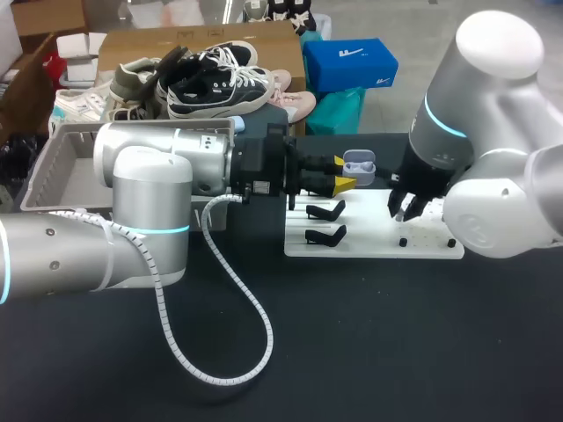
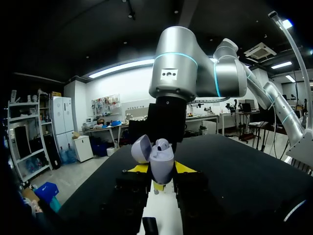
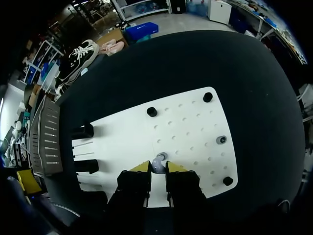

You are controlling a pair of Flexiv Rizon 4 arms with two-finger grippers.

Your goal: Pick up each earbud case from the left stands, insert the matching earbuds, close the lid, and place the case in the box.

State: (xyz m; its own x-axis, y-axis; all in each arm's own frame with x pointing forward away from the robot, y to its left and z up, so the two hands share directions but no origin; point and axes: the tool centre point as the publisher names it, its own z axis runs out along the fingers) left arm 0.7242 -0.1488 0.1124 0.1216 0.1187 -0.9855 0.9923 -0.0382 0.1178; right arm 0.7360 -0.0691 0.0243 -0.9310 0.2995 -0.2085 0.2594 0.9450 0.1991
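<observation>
Closest in, the left arm (image 1: 132,202) stretches across the black desk (image 1: 352,352) toward a white board (image 1: 369,244), with a grey box (image 1: 44,171) lying on the desk beyond the board's left end. Three black stands (image 1: 326,211) sit on the board's left end. The left jaws are clamped on a lavender earbud case (image 2: 161,164), holding it upright over the board's far edge, just past the stands. The case's lid is swung open, and one earbud stem (image 2: 163,145) shows inside it. Over the board's right half, the right arm (image 1: 493,132) comes down from the right. The right jaws are closed on a small lavender earbud (image 3: 158,164) pinched between the yellow tips, low over the board's dotted middle. Whether the earbud touches the board cannot be told. Black pegs (image 3: 152,111) stand on the board around it.
</observation>
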